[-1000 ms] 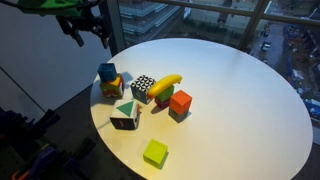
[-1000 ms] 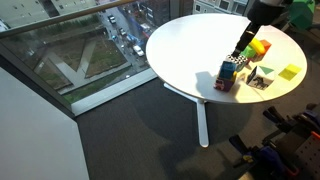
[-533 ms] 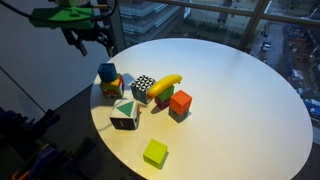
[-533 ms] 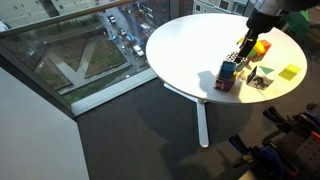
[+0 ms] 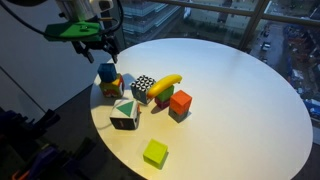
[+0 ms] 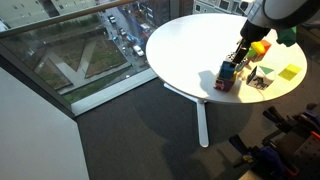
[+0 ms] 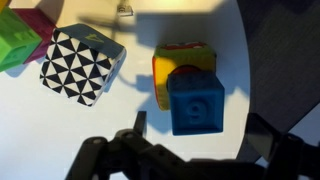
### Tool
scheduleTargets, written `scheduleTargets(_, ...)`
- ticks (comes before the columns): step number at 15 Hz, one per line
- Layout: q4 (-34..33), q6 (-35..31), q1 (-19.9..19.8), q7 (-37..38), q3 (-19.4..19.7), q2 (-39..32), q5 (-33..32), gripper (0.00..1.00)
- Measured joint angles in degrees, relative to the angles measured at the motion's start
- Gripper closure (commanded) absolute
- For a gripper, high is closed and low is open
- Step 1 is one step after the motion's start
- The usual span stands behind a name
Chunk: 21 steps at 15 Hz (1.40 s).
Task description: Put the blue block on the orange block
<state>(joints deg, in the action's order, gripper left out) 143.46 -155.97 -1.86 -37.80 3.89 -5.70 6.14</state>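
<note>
Tool (image 5: 100, 48), spread wide and empty, hangs above one blue block (image 7: 195, 100), fingertips visible in wrist view; one orange block (image 5: 180, 101) sits apart.

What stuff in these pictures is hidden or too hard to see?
Orange block: outside the wrist view's frame.
Multicoloured cube: wrist view, partly covered by the blue block.
Green block: wrist view, cut off by the left edge.
Gripper: fingers dark and blurred in the wrist view.
Lime block: in an exterior view, too small for detail.
</note>
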Motion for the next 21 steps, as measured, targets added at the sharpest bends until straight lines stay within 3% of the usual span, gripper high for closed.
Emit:
scheduleTargets(16,-1.3,-2.5,-3.4,0.0,-4.3,-4.6,0.0,0.00)
scheduleTargets(17,-1.3,-2.6,-3.5,0.0,-4.4,-4.8,0.0,0.25)
scheduleTargets(18,-1.4,-2.6,-3.7,0.0,-4.5,-5.0,0.0,0.26)
scheduleTargets(21,-1.4,-2.7,-4.2,0.0,-5.0,-5.4,0.0,0.51)
